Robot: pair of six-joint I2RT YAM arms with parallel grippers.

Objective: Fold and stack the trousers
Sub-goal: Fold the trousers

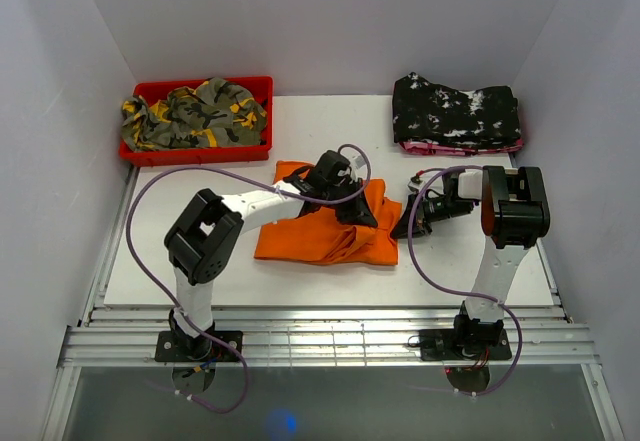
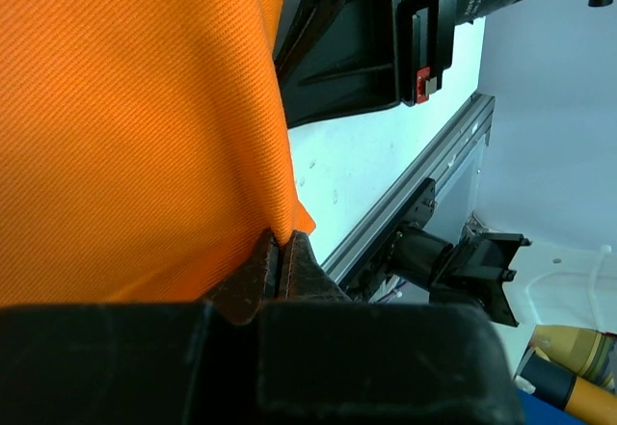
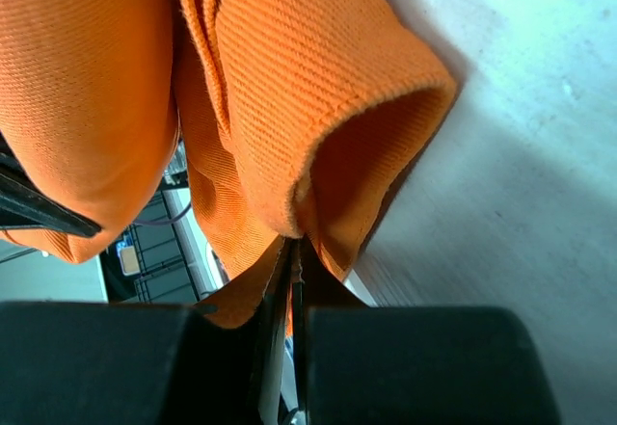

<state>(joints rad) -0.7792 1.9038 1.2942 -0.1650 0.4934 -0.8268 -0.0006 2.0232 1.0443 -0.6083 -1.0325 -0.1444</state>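
The orange trousers lie partly folded and bunched in the middle of the white table. My left gripper is over their right part and is shut on an edge of the orange cloth. My right gripper is at their right edge, shut on a rolled fold of the orange cloth. Both pinch the cloth between closed jaws, a little above the table. The two grippers are close together.
A red bin at the back left holds a green-yellow camouflage garment. A folded black white-speckled garment lies at the back right on a pink one. The table's front rail runs along the near edge.
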